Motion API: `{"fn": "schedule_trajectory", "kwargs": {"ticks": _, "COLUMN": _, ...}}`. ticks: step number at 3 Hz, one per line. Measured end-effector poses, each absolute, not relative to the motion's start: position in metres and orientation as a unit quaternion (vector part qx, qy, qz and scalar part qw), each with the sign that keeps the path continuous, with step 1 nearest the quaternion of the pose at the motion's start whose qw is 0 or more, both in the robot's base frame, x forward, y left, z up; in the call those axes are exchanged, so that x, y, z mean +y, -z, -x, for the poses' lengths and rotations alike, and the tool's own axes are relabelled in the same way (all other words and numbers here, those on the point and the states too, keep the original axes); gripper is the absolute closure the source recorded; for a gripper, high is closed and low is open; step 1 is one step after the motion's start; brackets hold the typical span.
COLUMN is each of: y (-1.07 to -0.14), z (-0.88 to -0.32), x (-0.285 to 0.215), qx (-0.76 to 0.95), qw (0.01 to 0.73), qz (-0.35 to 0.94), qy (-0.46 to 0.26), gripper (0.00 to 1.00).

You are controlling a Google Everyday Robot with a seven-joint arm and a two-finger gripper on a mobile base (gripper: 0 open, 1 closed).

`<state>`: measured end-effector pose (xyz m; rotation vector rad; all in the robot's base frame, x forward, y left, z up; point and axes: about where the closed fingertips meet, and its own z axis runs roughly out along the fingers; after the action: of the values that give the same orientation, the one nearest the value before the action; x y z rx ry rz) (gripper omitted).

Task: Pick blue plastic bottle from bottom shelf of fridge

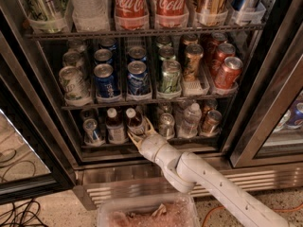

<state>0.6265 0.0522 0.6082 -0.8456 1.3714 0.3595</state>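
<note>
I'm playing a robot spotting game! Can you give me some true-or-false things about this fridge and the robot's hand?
1. The robot's hand reaches into the bottom shelf of the big glass-door fridge. True.
2. The small clear plastic bottle with a white cap and dark reddish-brown liquid at the hand lies on its side. False: it stands upright.
3. The tall red cola bottles stand on the top shelf. True.
4. The blue metal cans sit on the bottom shelf. False: they are on the middle shelf.
</note>
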Motion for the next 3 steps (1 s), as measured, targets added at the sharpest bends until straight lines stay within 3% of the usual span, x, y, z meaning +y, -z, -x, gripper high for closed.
{"fn": "schedule_trajectory", "kwargs": {"ticks": 3, "y": -0.641, "z": -0.602, "x": 0.041, "qx": 0.579, "qw": 0.687, "qz": 0.389, "qy": -0.202, "gripper": 1.00}}
